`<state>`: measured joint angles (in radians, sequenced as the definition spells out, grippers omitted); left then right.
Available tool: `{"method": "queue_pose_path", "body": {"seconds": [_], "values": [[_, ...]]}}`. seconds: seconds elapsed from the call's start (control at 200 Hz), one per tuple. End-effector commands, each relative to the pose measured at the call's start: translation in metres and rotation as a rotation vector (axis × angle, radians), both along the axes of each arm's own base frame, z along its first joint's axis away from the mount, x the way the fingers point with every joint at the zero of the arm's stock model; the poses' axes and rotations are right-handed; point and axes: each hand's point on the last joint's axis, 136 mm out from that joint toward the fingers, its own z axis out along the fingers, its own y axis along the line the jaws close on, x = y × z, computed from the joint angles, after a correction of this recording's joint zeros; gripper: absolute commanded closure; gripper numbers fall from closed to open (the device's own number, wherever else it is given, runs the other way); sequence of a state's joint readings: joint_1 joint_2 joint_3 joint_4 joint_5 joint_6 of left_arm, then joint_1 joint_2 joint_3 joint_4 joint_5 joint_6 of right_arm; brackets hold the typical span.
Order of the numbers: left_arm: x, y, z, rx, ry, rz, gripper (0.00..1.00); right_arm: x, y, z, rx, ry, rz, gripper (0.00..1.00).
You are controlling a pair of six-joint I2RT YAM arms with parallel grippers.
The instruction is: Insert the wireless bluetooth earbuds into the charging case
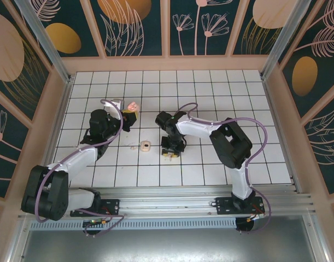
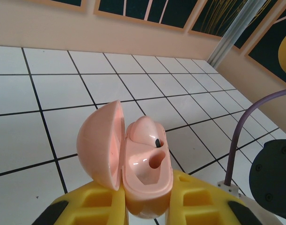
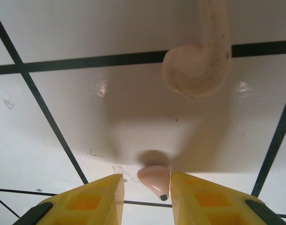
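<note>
My left gripper (image 2: 147, 199) is shut on the charging case (image 2: 145, 180), a pale pink shell held with its lid (image 2: 99, 145) swung open to the left. One earbud (image 2: 146, 129) with a dark tip sits in the far slot; the near slot is hollow. From above, the case (image 1: 133, 106) is at the left gripper (image 1: 127, 115), left of centre. My right gripper (image 1: 171, 153) points down at the floor. A second pink earbud (image 3: 154, 179) lies between its yellow fingers (image 3: 100, 199), against the right one, with a gap to the left. The right gripper (image 3: 147, 182) is open.
A cream rounded object with a dark centre (image 1: 145, 146) lies on the white tiled floor (image 1: 221, 93) between the two grippers. In the right wrist view a pale stem with a rounded end shows beyond the fingers. Wooden walls (image 1: 167, 63) enclose the floor.
</note>
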<state>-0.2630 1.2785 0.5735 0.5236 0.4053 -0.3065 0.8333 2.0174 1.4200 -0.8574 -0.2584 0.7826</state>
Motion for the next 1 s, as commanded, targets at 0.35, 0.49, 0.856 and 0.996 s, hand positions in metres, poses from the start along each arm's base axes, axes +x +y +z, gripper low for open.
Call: {"method": "queue_pose_path", "body": {"seconds": [0.35,0.49,0.856,0.996], "values": [[-0.003,0.002,0.003,0.017,-0.024,0.005,0.89,0.001,-0.005,-0.013,-0.075,-0.01,0.052,0.7],[-0.004,0.002,0.003,0.017,-0.025,0.006,0.89,0.004,-0.005,-0.014,-0.078,-0.02,0.053,0.71],[-0.006,0.001,-0.002,0.023,-0.023,-0.003,0.89,0.015,-0.005,-0.011,-0.065,-0.088,0.043,0.77],[-0.011,-0.001,-0.005,0.013,-0.029,-0.026,0.89,0.022,-0.007,-0.002,-0.034,-0.147,0.014,0.78]]}}
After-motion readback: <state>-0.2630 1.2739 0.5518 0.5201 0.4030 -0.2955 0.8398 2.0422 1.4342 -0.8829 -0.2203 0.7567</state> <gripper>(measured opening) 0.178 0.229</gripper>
